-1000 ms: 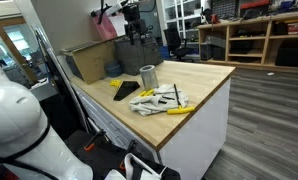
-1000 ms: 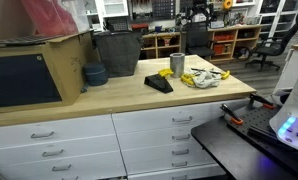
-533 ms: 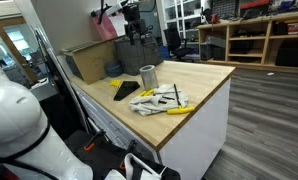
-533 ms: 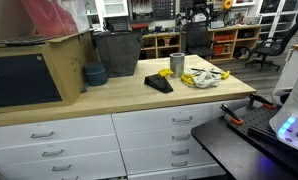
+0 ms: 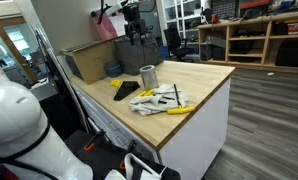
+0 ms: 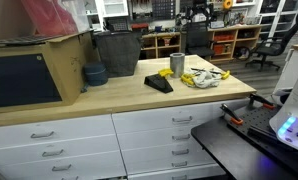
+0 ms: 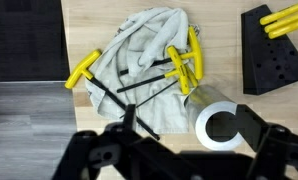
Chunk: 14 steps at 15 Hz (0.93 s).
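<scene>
My gripper (image 7: 192,125) hangs open high above the wooden worktop (image 5: 204,80), holding nothing. Its dark fingers (image 7: 127,120) frame the bottom of the wrist view. Directly below stands a silver metal cup (image 7: 221,123), upright, its mouth facing up between the fingers. Next to it lies a crumpled white cloth (image 7: 139,55) with several yellow T-handle hex keys (image 7: 184,58) on it. A black key holder (image 7: 274,55) with yellow handles sits beside the cup. In an exterior view the gripper (image 5: 137,36) is well above the cup (image 5: 147,75) and cloth (image 5: 159,98).
A cardboard box (image 5: 89,58) and a blue bowl (image 5: 112,69) stand at the back of the worktop. A dark bin (image 6: 117,52) sits behind the bowl (image 6: 94,74). Drawers (image 6: 149,140) run below the top. The table edge (image 7: 65,60) lies just left of the cloth.
</scene>
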{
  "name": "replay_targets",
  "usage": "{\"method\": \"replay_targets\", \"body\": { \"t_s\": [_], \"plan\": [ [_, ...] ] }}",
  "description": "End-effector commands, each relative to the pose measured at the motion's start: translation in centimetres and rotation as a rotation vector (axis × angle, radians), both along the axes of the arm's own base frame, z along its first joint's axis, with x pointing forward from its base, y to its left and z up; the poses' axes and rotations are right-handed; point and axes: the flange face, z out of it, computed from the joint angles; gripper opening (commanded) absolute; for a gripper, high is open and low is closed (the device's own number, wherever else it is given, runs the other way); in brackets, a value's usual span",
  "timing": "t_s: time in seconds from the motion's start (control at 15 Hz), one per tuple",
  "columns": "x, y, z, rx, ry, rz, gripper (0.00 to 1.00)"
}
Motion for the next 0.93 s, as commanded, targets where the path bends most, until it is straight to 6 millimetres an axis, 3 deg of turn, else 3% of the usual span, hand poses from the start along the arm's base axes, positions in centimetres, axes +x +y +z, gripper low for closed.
{"method": "replay_targets", "body": {
  "t_s": [0.0, 0.87],
  "plan": [
    [0.01, -0.01, 0.07, 0.0, 0.001, 0.0, 1.0],
    [0.19, -0.12, -0.14, -0.003, -0.004, -0.014, 1.0]
  ]
}}
